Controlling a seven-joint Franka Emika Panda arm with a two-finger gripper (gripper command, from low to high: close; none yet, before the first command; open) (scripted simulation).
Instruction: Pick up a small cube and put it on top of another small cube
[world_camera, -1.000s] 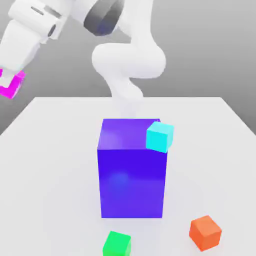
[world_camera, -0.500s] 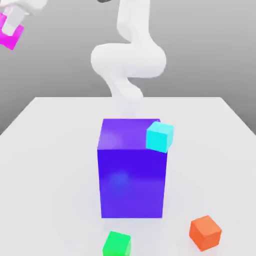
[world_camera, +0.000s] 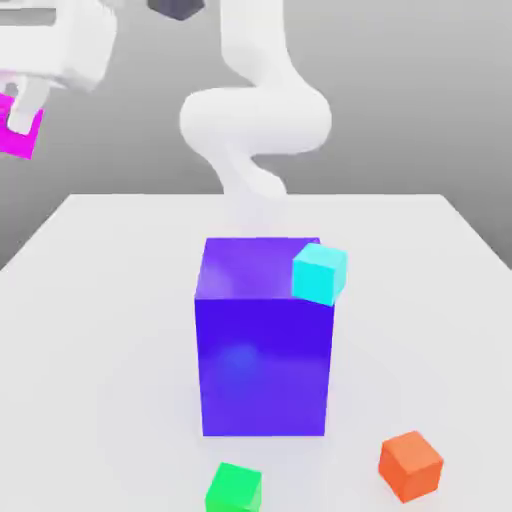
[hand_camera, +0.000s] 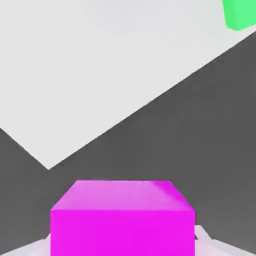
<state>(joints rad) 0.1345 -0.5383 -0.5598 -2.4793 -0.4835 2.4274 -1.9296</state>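
So in the exterior view the gripper (world_camera: 22, 105) is way up at the exterior view's left, high above the table (world_camera: 110, 300) and off past its left edge, and it's clamped shut on the small magenta cube (world_camera: 20, 132). The cube hangs right at the fingertips, tucked between them, with one white finger (world_camera: 29, 103) crossing its upper face. The white arm (world_camera: 255, 110) snakes up from the far side of the table behind the big blue block (world_camera: 262, 345), which sits about mid-table. A cyan cube (world_camera: 320, 273) sits on the blue block's top right corner. Down at the near edge there's a green cube (world_camera: 234, 490) and, to the right of it, an orange cube (world_camera: 410, 465), both well apart from the gripper. In the hand view the magenta cube (hand_camera: 122, 220) sits right up close to the camera, held between the fingers, with the table (hand_camera: 100, 65) far below it and the green cube (hand_camera: 240, 14) out on the white surface.
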